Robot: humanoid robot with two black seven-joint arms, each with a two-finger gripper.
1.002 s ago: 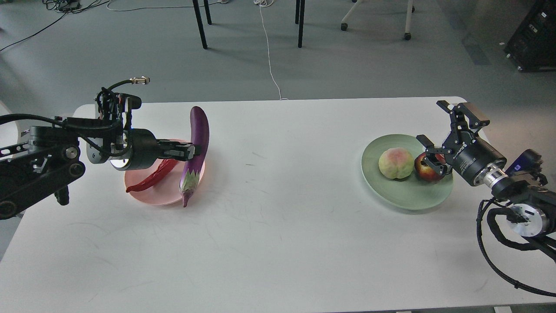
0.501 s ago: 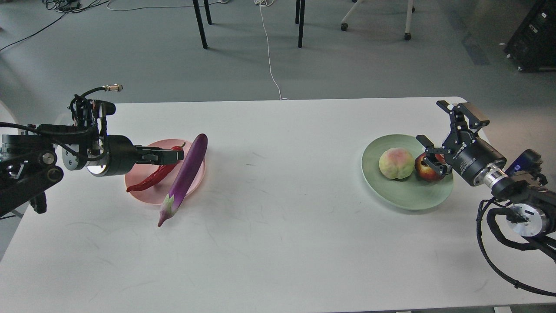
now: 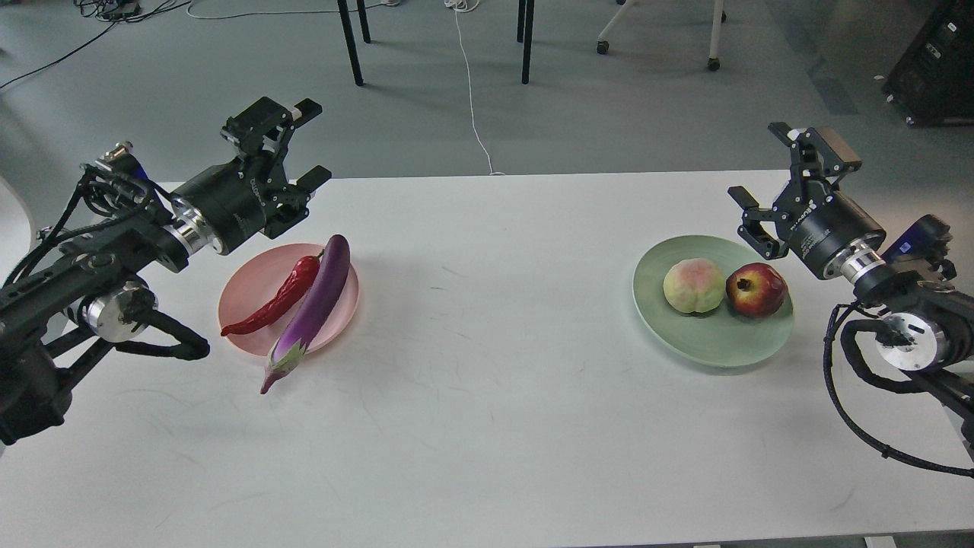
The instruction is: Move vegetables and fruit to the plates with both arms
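The purple eggplant (image 3: 316, 297) lies across the pale pink plate (image 3: 247, 278), its green cap end hanging over the front rim onto the table. The red chili (image 3: 275, 297) lies beside it on the plate. The peach (image 3: 693, 285) and the pomegranate (image 3: 755, 289) sit side by side on the pale green plate (image 3: 711, 344). My left gripper (image 3: 310, 144) is open and empty, raised behind the pink plate. My right gripper (image 3: 755, 161) is open and empty, raised above and behind the pomegranate.
The white table (image 3: 487, 426) ends just behind both grippers. Black chair legs (image 3: 350, 42), a white cable (image 3: 472, 91) and a wheeled chair base (image 3: 658, 30) stand on the grey floor beyond it. A black case (image 3: 932, 65) is at the far right.
My left gripper let go of the eggplant, which fell flat onto the pink plate, then rose and pulled back. My right gripper lifted up and back.
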